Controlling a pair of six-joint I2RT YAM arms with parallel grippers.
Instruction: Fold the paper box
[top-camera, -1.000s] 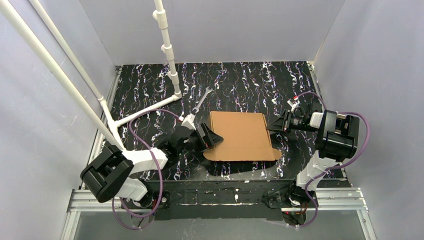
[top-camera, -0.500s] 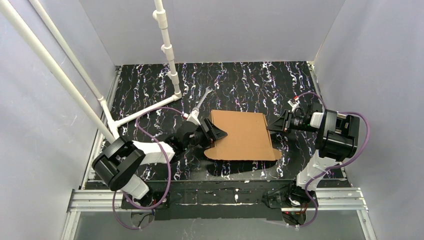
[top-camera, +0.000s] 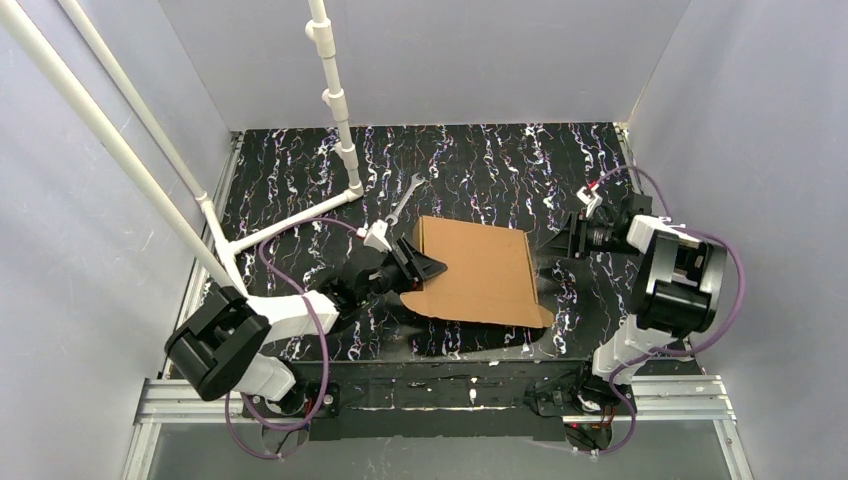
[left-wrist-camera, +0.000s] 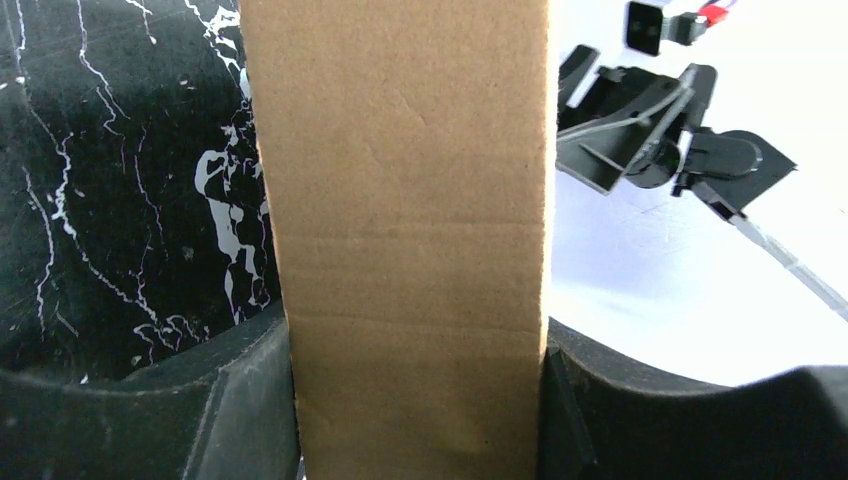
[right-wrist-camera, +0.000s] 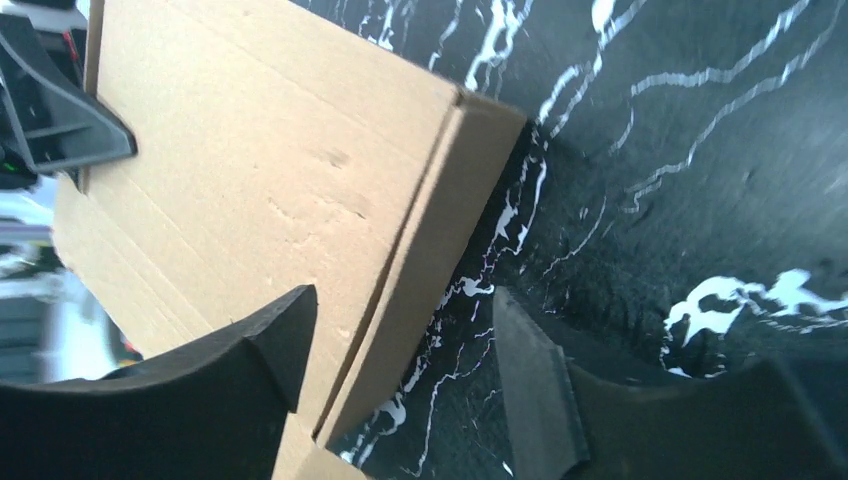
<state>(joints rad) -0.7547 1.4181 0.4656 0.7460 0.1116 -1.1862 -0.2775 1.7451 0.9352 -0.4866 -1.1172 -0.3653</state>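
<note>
The paper box (top-camera: 478, 272) lies mid-table, tilted, with its lid down and a rounded tab sticking out at the near right corner, so the fold looks nearly done. The left end effector (top-camera: 422, 268) is clamped on the box's left edge. The right end effector (top-camera: 560, 243) is spread wide and empty, just short of the right edge. Next it likely must steady that side while the tab is tucked. The table (top-camera: 500, 165) is black with white veins; a wrench (top-camera: 403, 201), white pipes (top-camera: 335, 100) and grey walls (top-camera: 450, 50) surround it.

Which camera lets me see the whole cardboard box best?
The top view: the whole paper box shows there. The left wrist view sees only a strip held in the left gripper; the right wrist view only part of the top and one side.
</note>
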